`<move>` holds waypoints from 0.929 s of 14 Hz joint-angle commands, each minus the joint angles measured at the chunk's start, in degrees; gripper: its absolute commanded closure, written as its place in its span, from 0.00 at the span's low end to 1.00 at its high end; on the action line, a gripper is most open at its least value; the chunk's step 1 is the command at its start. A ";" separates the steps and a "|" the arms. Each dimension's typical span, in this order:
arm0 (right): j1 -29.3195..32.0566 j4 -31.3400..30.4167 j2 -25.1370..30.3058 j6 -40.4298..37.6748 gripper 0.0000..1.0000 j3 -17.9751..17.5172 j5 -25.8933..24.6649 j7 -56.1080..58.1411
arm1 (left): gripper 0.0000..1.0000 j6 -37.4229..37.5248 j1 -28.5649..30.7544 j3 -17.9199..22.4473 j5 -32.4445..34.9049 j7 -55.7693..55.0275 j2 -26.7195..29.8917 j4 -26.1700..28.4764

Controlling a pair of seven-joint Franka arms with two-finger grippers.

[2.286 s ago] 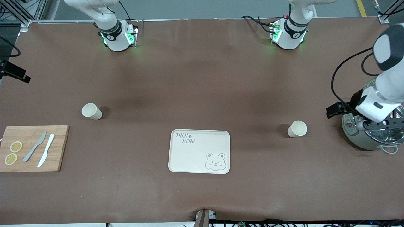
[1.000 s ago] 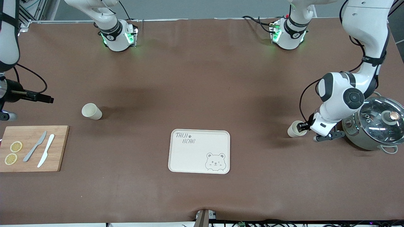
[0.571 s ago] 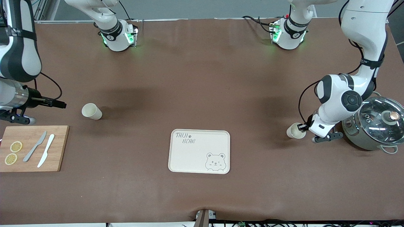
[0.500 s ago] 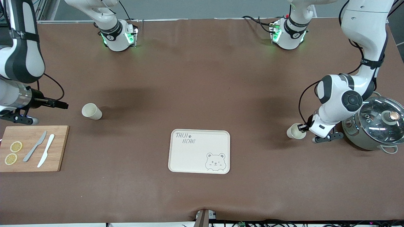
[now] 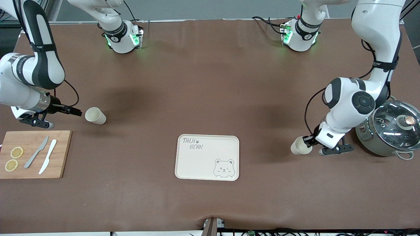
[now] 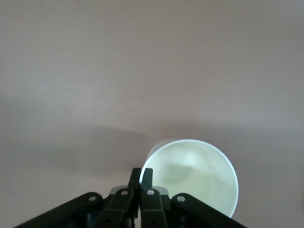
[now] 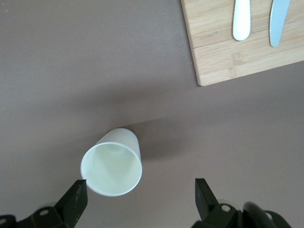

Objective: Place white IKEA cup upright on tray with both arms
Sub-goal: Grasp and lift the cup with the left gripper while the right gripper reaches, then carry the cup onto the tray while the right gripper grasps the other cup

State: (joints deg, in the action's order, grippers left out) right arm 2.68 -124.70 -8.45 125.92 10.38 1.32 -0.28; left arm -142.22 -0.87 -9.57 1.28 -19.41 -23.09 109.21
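The left gripper [image 5: 307, 141] is clamped on the rim of a white cup [image 5: 298, 147], fingers pinched together on the wall (one inside, one outside, per the left wrist view). This cup hangs about upright, mouth up, over bare desk [image 5: 210, 82] between the tray [image 5: 197, 164] and a lidded steel pot [image 5: 390, 131] at the left arm's end.

The right gripper [image 5: 77, 112] sits just beside a second white cup [image 5: 95, 115], which stands upright on the desk farther from the front camera than the wooden cutting board [image 5: 32, 154]. Its fingers [image 7: 76, 202] are spread apart and not yet around that cup.

Step in hand, as judged: the left arm is in the carry phase; the right arm is in approach. The next move calls for the left arm to bring its cup over the empty tray and lower it base-down before release. The right gripper needs to advance until its fingers straddle the cup wall, then close.
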 commanded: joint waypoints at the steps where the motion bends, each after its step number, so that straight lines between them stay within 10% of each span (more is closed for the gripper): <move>1: 1.19 -6.06 1.24 7.82 0.00 -0.71 1.05 1.42 | 1.00 4.31 -5.17 -0.45 0.48 -9.73 -1.96 -6.44; 5: 1.01 -8.01 0.37 10.66 0.13 -0.80 1.66 1.42 | 1.00 9.59 -11.95 -0.45 0.74 -25.82 -6.69 -16.90; 13: -0.74 -13.28 -2.54 20.42 0.91 -0.98 4.65 1.24 | 1.00 9.60 -20.84 0.52 1.09 -42.20 -19.53 -32.74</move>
State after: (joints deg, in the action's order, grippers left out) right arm 2.63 -136.74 -11.84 145.16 9.57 4.30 0.08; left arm -134.04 -19.69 -10.01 1.28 -58.98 -39.49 81.82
